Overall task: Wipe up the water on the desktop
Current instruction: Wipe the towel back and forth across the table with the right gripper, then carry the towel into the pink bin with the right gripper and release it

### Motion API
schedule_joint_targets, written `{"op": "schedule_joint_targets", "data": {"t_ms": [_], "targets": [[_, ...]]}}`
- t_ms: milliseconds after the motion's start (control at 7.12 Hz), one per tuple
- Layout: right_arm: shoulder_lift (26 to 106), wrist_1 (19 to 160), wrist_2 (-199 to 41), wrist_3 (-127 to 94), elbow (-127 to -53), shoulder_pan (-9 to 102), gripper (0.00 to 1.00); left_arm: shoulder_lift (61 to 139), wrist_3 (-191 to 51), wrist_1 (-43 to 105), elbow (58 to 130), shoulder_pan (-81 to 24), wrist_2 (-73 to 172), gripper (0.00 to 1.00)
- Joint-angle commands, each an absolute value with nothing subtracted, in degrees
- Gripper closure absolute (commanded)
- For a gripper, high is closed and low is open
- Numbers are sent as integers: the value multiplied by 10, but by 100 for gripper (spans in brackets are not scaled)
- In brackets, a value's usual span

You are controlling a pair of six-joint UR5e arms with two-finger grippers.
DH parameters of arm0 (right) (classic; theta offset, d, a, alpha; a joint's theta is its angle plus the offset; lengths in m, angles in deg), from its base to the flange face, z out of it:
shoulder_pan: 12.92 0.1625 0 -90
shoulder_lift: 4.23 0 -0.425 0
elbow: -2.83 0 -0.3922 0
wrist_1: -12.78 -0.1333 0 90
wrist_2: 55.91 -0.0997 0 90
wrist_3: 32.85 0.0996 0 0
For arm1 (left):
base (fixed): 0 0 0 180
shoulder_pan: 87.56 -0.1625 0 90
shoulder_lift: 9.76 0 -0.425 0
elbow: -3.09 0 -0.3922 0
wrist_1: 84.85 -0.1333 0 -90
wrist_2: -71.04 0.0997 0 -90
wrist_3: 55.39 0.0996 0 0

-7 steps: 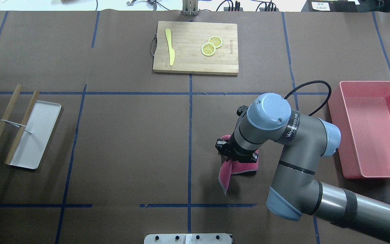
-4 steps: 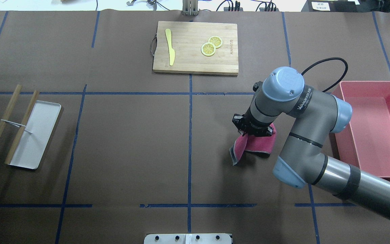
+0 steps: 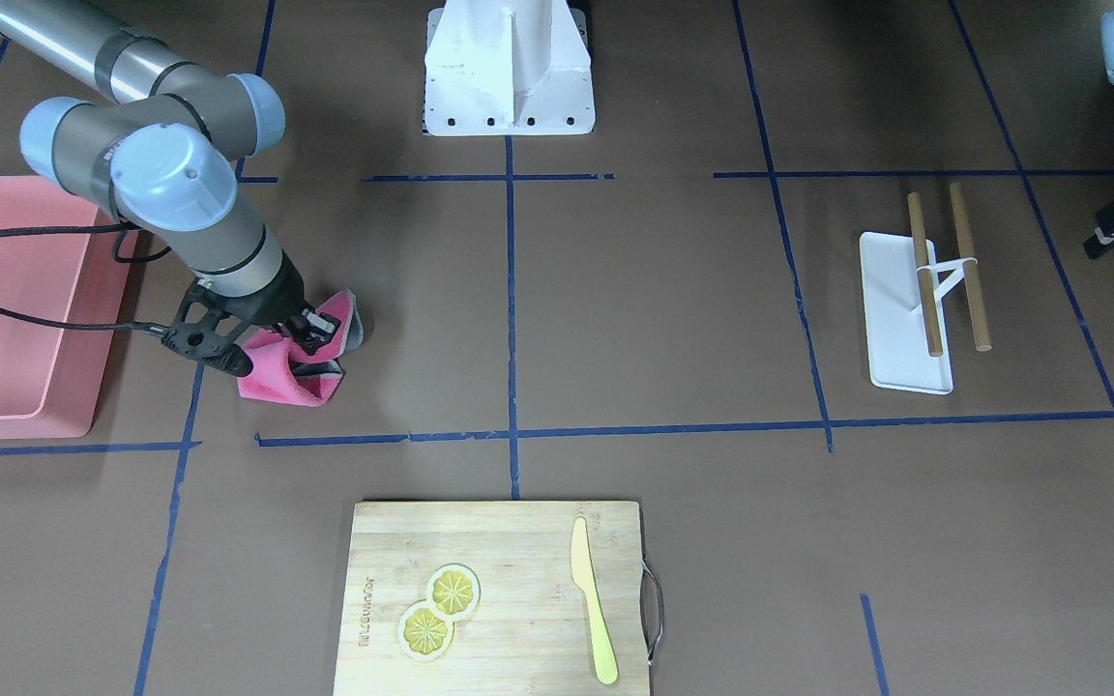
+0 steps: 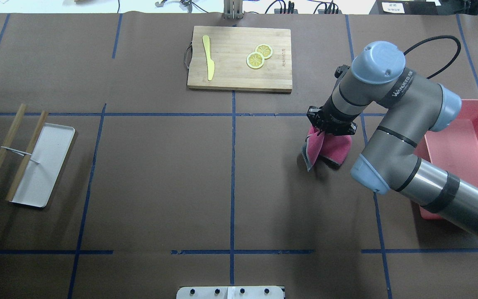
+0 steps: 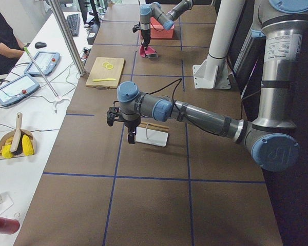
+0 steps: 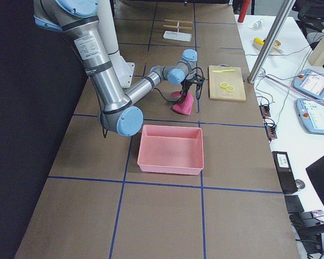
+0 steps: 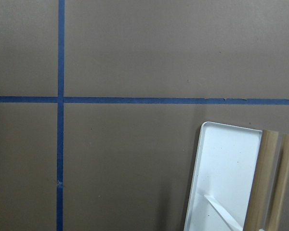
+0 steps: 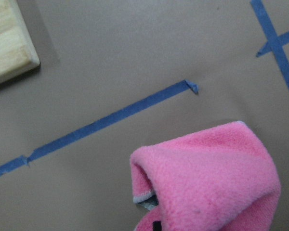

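My right gripper [image 4: 331, 129] is shut on a pink fleece cloth [image 4: 327, 148] and holds its bunched top, while the cloth's lower folds rest on the brown desktop [image 4: 160, 166]. This is right of the centre tape line, just below a cross line of blue tape. The cloth also shows in the front view [image 3: 291, 379] and fills the lower right of the right wrist view [image 8: 207, 178]. No water patch is visible. My left gripper [image 5: 131, 137] hovers beside the white tray; I cannot tell whether it is open or shut.
A bamboo cutting board [image 4: 239, 79] with a yellow knife and two lemon slices lies at the far middle. A pink bin [image 4: 471, 145] stands right of the cloth, partly under my right arm. A white tray [image 4: 42, 164] with two wooden sticks lies at the left.
My right gripper has dragged the pink cloth away from the robot and to the right, up to the cross tape line. The left side has not changed.
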State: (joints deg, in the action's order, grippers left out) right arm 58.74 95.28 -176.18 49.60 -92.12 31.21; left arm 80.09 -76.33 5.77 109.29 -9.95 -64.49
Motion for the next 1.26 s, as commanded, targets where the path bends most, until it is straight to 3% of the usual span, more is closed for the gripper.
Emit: {"op": "schedule_joint_targets", "data": {"t_ms": [0, 141, 422, 703, 843, 1124], "targets": [[590, 958, -1845, 485, -943, 390, 100, 800, -763, 58, 1093, -99, -646, 0], [593, 990, -1880, 480, -978, 422, 100, 800, -762, 56, 1092, -99, -643, 0], [606, 1181, -1882, 311, -1091, 471, 100, 800, -730, 48, 1080, -92, -642, 0], [670, 1310, -1876, 119, -1170, 531, 100, 800, -671, 32, 1044, -75, -643, 0], [737, 1309, -1876, 36, -1196, 547, 100, 801, -627, 27, 1016, -52, -644, 0], [805, 1307, -1877, -143, -1162, 605, 100, 802, -561, 27, 975, -22, -645, 0]]}}
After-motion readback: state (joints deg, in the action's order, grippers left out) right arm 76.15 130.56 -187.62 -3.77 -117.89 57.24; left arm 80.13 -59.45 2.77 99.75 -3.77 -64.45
